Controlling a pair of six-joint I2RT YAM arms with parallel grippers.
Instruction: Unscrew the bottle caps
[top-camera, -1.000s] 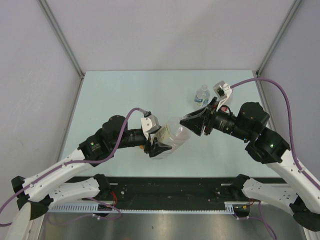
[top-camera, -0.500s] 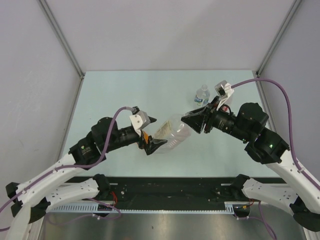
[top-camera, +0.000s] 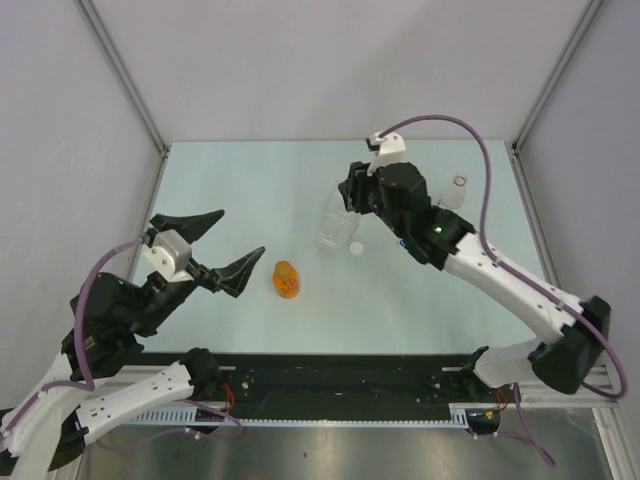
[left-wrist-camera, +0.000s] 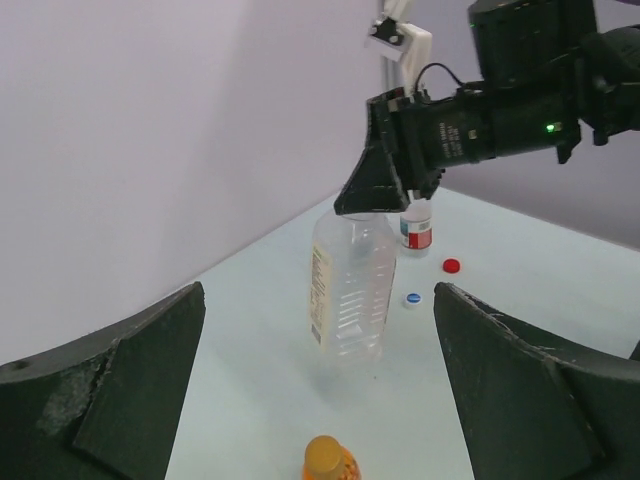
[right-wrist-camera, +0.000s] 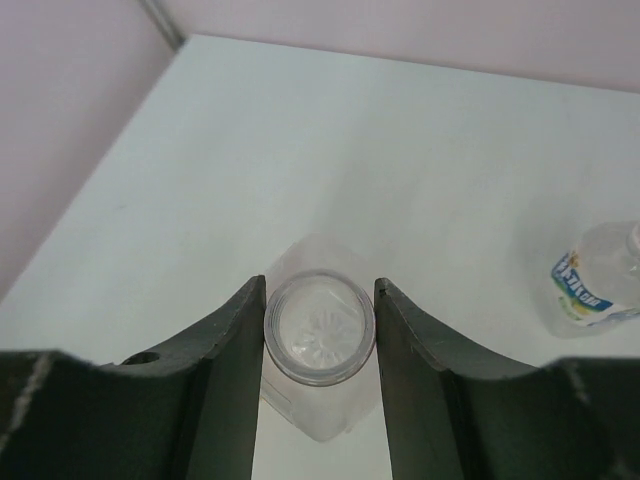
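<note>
Large clear bottle (left-wrist-camera: 348, 300) is held up off the pale green table (top-camera: 230, 180), about mid-table. The right gripper (right-wrist-camera: 320, 300) is clamped on its neck, pointing nearly level. The right wrist view looks straight down the open mouth to the moulded star base, so I judge this one already uncapped and empty. The left gripper (top-camera: 240, 233) is spread wide, holds nothing, and sits well apart from the bottle at the near left. Handling estimate: thin clear plastic, ribbed lower body, paper label on one side. It should be very light, easy to tip, and the walls will dent under a hard squeeze. The threaded neck ring is the stiff part, so I'd hold there, or low on the ribs for counter-torque. Loose on the table are a red cap (left-wrist-camera: 451, 266) and a white-and-blue cap (left-wrist-camera: 412, 299), both small, hard, ridged discs likely to skid on the smooth top. A small red-labelled bottle (left-wrist-camera: 416, 228) stands behind the gripper; I cannot tell if it is capped. A small blue-labelled bottle (right-wrist-camera: 590, 290) is near. An orange item (top-camera: 286, 279) lies in front; I cannot identify it.
</note>
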